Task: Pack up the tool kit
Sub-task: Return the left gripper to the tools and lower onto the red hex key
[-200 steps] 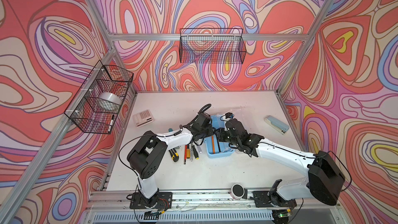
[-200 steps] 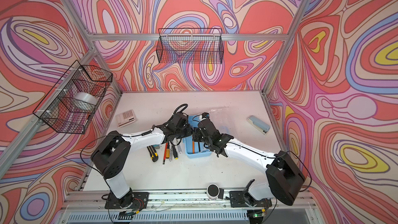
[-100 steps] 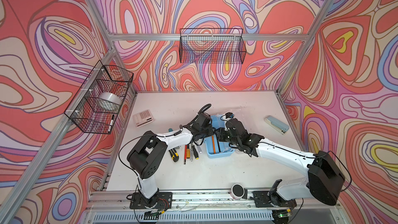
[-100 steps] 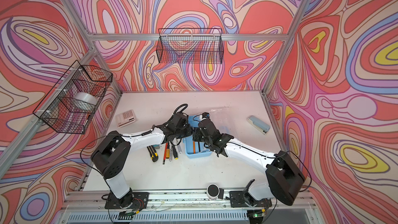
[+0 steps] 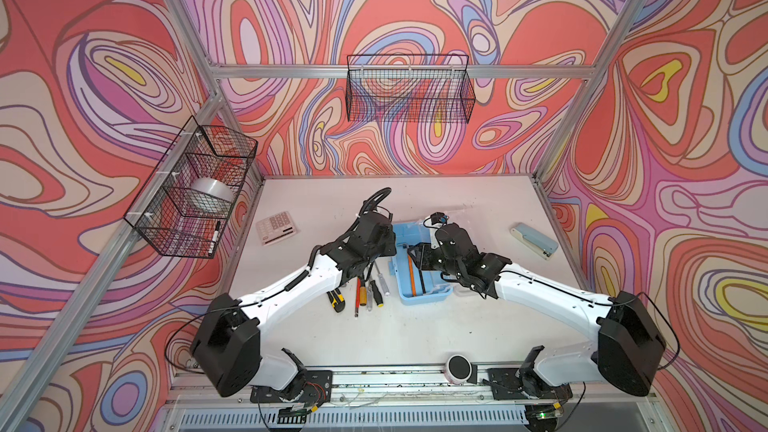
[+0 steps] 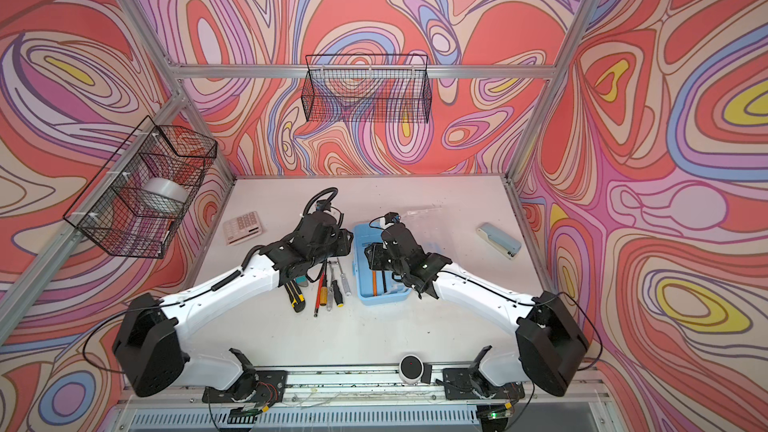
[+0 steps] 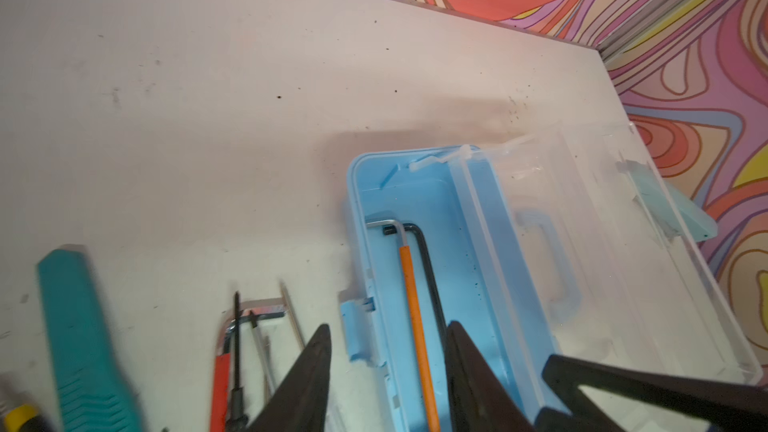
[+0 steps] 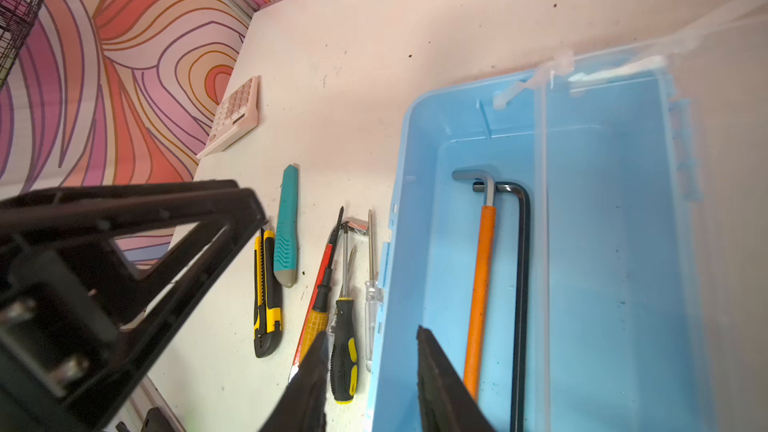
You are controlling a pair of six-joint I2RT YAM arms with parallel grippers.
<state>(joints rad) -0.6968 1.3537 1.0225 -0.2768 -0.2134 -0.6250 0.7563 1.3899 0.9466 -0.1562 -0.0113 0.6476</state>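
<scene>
Left end effector (image 7: 388,326): fingers apart, holding nothing, raised well above the light-blue case (image 5: 426,297), whose long wall facing the loose tools shows between them in its wrist view. Right end effector (image 8: 370,330): fingers likewise apart and empty, with the same wall between them in its wrist view. Case: stands mid-tabletop (image 5: 415,338), clear lid (image 7: 623,243) swung open to the side away from the tools, pale-blue handle (image 7: 567,284) showing through it. Contents: orange-sleeved hex key (image 8: 480,284) and black hex key (image 8: 521,284), side by side, lengthwise. Loose beside the case, roughly parallel: clear-handled screwdriver (image 8: 371,297) nearest the wall, black-and-yellow screwdriver (image 8: 343,351), orange-handled screwdriver (image 8: 315,324), red-sleeved hex key (image 7: 220,384), teal cutter (image 8: 286,222), yellow-black cutter (image 8: 266,284). Elsewhere: calculator (image 5: 277,227) toward the left wall, stapler (image 5: 534,240) toward the right, both well apart from the case.
</scene>
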